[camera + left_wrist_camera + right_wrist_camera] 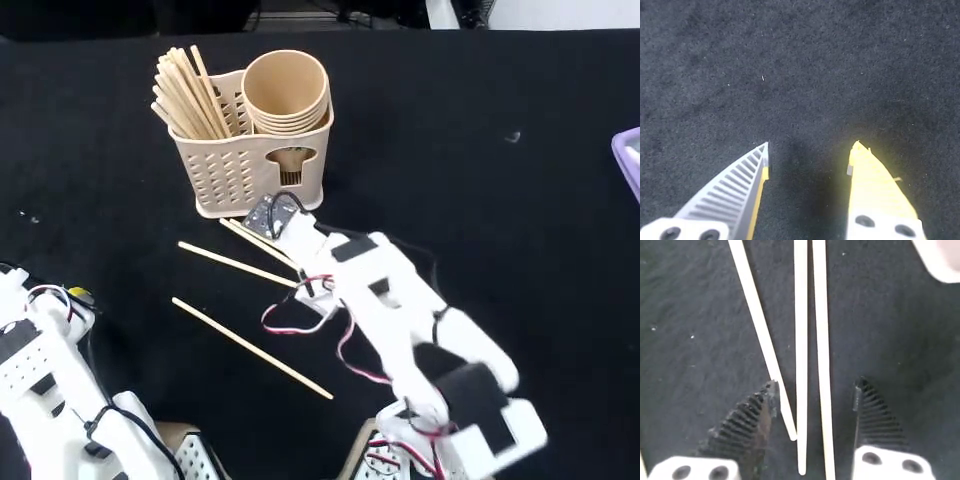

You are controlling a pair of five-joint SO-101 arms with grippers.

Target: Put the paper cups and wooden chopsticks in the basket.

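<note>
A beige slotted basket (250,165) stands at the back of the black table. It holds a stack of paper cups (286,92) and a bundle of wooden chopsticks (186,95). Loose chopsticks lie in front of it: one (237,264), a longer one (250,347), and a pair (255,240) at the basket's foot. My right gripper (812,390) is open just over the cloth, with three chopsticks (800,340) running between its fingers. In the high view it (275,222) sits right before the basket. My left gripper (810,152) is open over bare cloth with nothing in it.
The left arm (40,365) sits at the table's front left corner. A corner of the basket (940,260) shows in the right wrist view. A purple object (628,155) pokes in at the right edge. Red and white cables (300,320) hang from the right arm.
</note>
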